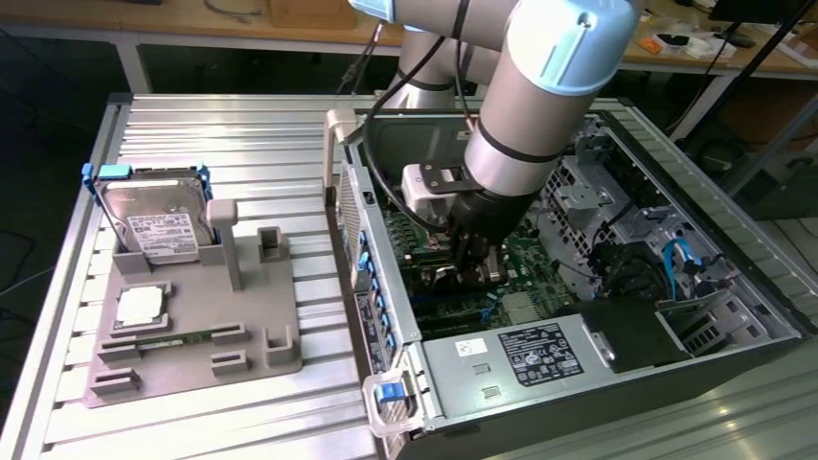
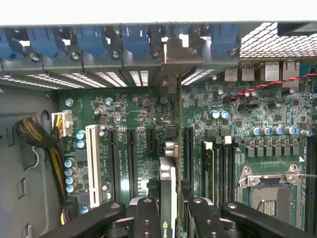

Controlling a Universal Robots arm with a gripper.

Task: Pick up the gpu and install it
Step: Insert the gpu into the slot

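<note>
The tool [image 2: 173, 218] is clenched on the gpu [image 2: 167, 182], gripping it from both sides. The gpu stands on edge over the motherboard [image 2: 237, 124], in line with its long black slots. Its silver bracket [image 2: 174, 55] lies at the motherboard's edge, against the rear wall of the case [image 1: 601, 383].

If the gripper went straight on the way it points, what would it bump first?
The gripper is clamped on the graphics card, so the card would press into the green circuit board first, though depth is hard to judge.
</note>
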